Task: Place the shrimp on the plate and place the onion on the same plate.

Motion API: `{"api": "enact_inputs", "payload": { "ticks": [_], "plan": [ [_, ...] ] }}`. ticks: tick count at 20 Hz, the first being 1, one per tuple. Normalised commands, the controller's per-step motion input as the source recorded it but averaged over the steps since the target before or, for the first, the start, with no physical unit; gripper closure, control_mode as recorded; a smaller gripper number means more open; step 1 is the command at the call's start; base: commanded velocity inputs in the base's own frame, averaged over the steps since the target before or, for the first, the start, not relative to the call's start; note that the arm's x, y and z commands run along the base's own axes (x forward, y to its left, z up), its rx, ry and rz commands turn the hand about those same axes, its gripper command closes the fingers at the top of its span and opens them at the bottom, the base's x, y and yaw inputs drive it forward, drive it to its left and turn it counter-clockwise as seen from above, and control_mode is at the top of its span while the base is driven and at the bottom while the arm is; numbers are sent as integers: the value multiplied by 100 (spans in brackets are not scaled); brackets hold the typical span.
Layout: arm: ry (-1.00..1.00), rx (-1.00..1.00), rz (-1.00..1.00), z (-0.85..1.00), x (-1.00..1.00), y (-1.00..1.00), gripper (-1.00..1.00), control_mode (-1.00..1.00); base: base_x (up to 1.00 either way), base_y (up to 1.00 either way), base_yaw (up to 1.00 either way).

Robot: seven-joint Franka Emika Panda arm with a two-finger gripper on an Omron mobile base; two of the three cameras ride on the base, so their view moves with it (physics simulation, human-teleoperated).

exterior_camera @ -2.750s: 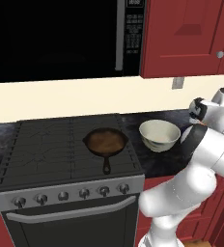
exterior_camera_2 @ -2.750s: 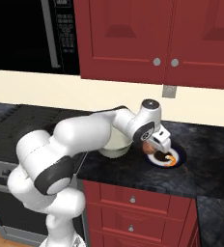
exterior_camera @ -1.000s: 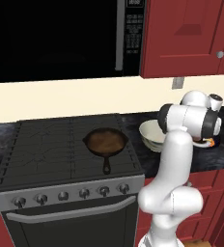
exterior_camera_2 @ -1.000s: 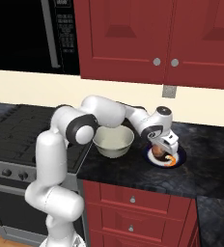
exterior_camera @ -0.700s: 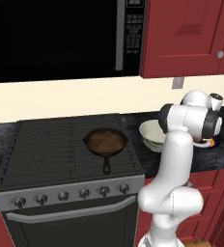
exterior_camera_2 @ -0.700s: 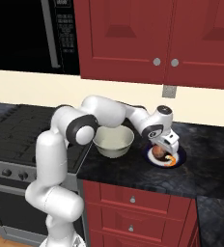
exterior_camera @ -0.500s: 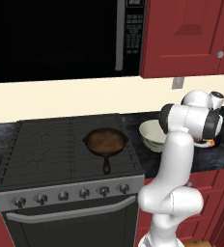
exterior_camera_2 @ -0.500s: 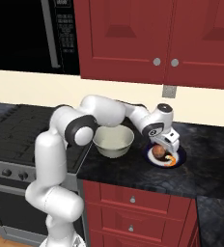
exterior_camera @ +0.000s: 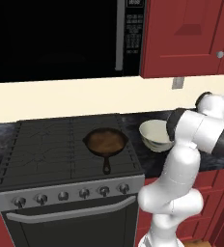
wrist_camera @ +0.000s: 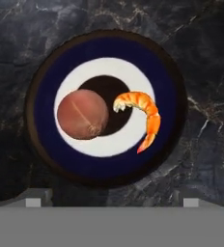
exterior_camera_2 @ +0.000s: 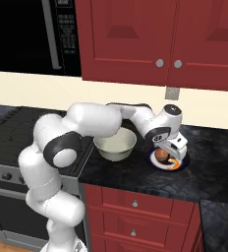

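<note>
1. Plate (wrist_camera: 104, 166), dark blue rim and white centre, lies flat on the dark marbled tabletop (wrist_camera: 205, 58).
2. Onion (wrist_camera: 82, 114), a reddish-brown ball, rests on the plate's white centre at about 9 o'clock in the hand view.
3. Shrimp (wrist_camera: 145, 113), an orange crescent, lies on the same plate at about 3 o'clock, its head just beside the onion.
4. Hand (exterior_camera_2: 171, 149) hovers directly above the plate, jaws spread wide and released, grasping nothing.
5. Bowl (exterior_camera_2: 115, 144), cream-white, stands on the tabletop near the plate's 9 o'clock in the right base view.
6. Skillet (exterior_camera: 105, 142), dark brown, sits on the stove (exterior_camera: 41, 154).
</note>
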Motion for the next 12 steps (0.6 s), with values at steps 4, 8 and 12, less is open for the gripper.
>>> {"api": "enact_inputs", "payload": {
  "ticks": [4, 8, 12],
  "plan": [
    [-4, -13, 0, 62, -100, 88, -100, -100, 0, 0, 0],
    [-5, -12, 3, 42, -100, 100, -100, -100, 0, 0, 0],
    [-1, -9, 5, 22, -84, 100, -100, -100, 0, 0, 0]
  ]
}}
